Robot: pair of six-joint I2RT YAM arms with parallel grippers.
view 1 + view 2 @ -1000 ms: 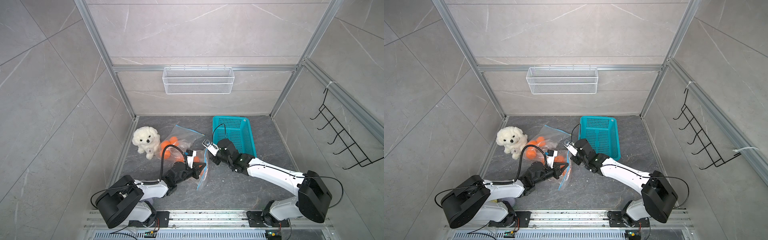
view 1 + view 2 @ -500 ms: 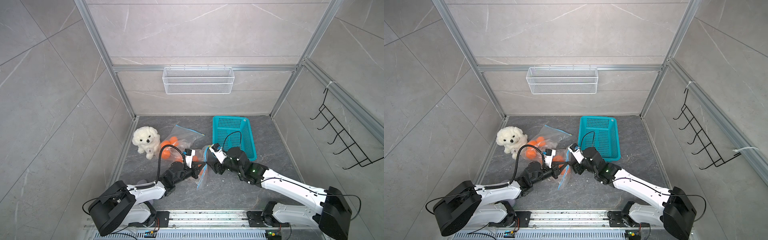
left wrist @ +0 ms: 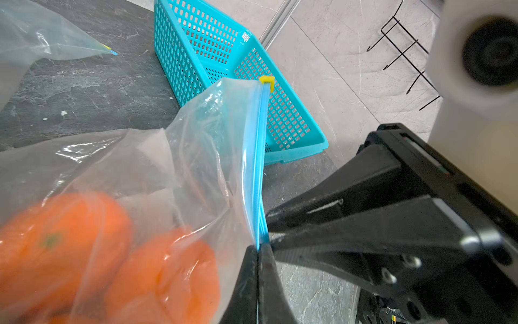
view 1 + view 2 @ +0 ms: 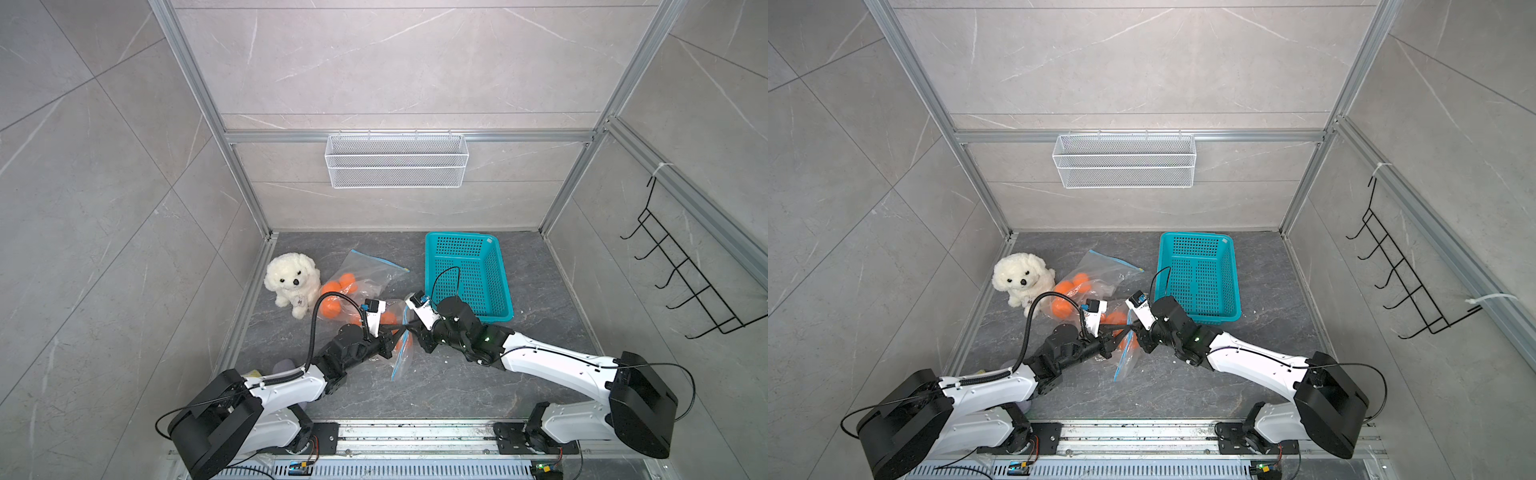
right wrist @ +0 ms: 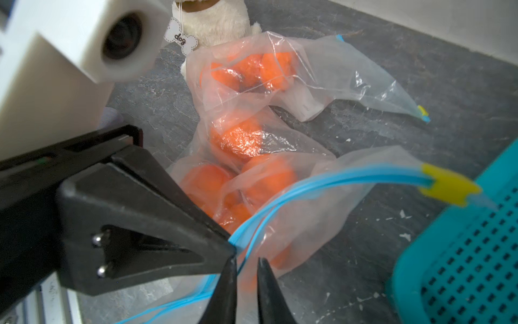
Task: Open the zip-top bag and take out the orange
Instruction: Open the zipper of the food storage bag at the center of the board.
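Your right claw [image 5: 246, 262] has moved along the zip of the bag [image 3: 196, 146], which sits mid-floor between your 2 claws, oranges [image 3: 70, 238] inside. Left claw [image 3: 258, 249] is clamped on its zip [image 3: 259, 157]; right jaws stand a slit apart around that zip, grip unclear.

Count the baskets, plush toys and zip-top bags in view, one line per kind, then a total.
Baskets: 2, teal plastic basket and white wire wall basket.
White plush dog: 1.
Clear zip-top bags with yellow sliders showing: 2, far bag and near bag.
Total: 5.
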